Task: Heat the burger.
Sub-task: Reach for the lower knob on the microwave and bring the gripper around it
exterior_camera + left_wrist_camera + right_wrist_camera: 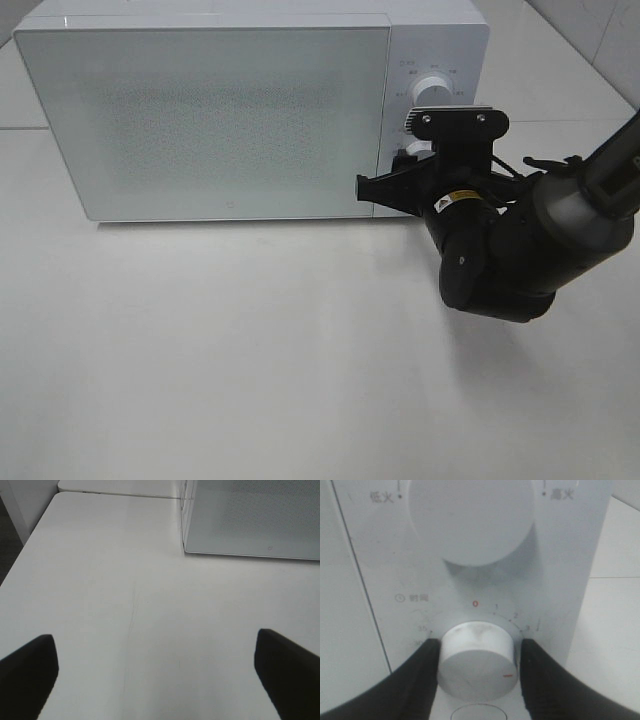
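The microwave (200,110) stood shut — whether the burger sat inside, I couldn't tell; the right gripper (479,656) pinched the timer knob (476,667); the left gripper (155,647) hung wide open over the table (150,580).

right arm (500,265) is pretty much all glossy black, chunky rounded joint housings like fat elbows. one stretch further up is a grey tube (572,205). there's a flat black bracket (458,128) on the wrist with two silver screws (427,119), a little yellow-and-white sticker (460,197) below it, and a couple of thin black cables (535,163) looping off the side. right end effector (479,672) has matte black fingers (415,680), thick at the base and curving in to narrower tips. left end effector (157,677): only two black finger ends (27,672) show, blunt with rounded corners, same matte finish
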Available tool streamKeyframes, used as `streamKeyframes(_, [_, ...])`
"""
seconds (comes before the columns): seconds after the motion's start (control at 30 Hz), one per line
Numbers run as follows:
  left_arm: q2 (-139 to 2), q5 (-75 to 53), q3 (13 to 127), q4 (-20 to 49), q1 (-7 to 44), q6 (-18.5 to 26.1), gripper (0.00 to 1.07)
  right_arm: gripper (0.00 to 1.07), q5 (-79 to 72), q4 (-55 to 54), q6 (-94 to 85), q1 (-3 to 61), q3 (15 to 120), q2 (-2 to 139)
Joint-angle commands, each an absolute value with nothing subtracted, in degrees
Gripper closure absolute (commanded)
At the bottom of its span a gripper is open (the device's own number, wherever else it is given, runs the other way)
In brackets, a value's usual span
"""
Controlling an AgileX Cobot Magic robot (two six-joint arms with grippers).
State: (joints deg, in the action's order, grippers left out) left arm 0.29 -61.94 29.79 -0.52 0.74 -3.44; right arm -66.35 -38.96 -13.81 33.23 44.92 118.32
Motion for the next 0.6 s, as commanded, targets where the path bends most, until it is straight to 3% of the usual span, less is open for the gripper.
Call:
streamKeyframes(0.03, [1.2,-61.2,29.7,0.0,0.5,-3.5,0.05,0.87,-72.1,-36.0,-14.6,32.4,46.6,117.1])
streamKeyframes(0.07, [1.2,-61.2,29.7,0.0,0.5,-3.5,0.05,0.94,-72.1,-36.0,-14.6,32.4,46.6,117.1])
streamKeyframes(0.1, [1.2,-61.2,29.7,0.0,0.5,-3.5,0.05,0.94,-72.1,-36.0,-14.6,32.4,46.6,117.1])
streamKeyframes(0.13, [1.2,-61.2,29.7,0.0,0.5,-3.5,0.05,1.04,-72.1,-35.7,-14.6,32.4,46.6,117.1])
streamKeyframes(0.2, [1.2,-61.2,29.7,0.0,0.5,-3.5,0.05,1.07,-72.1,-35.1,-14.5,32.4,46.6,117.1])
streamKeyframes(0.6, [1.2,-61.2,29.7,0.0,0.5,-3.5,0.05,1.07,-72.5,-30.1,-6.1,32.4,46.6,117.1])
